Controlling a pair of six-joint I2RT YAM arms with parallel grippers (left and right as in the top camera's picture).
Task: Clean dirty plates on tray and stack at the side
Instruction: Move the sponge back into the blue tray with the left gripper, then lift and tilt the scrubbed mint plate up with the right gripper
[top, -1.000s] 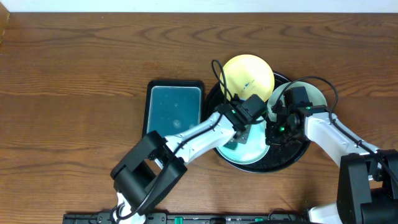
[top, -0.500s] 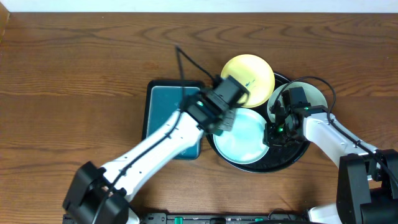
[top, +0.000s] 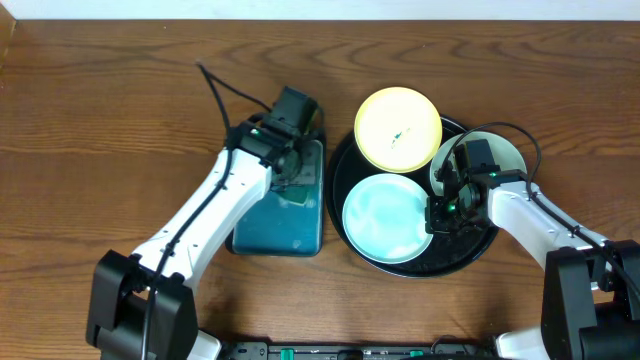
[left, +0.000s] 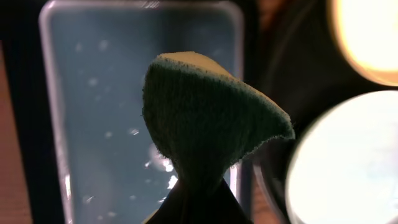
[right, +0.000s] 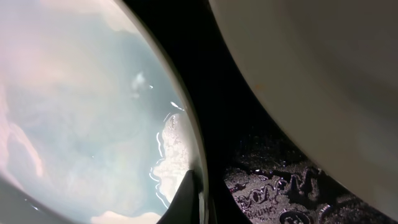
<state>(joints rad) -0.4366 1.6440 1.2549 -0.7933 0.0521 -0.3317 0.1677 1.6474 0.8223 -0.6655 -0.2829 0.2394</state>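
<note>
Brown wood-grain worktop (top: 120, 110) carries a round black tray (top: 440, 264) with a rectangular teal tray (top: 285, 228) just left of it. Three plates lie in the black tray: a yellow plate (top: 399, 130) with a small dark smear, a mint plate (top: 385, 218) in front, and a pale plate (top: 508, 152) partly hidden at right. The left hand (top: 290, 172) is clamped on a green sponge (left: 205, 118) above the teal tray. The right hand (top: 441, 214) is closed, a fingertip (right: 189, 199) at the mint plate's rim. Water drops and wet streaks are on the black tray's floor
</note>
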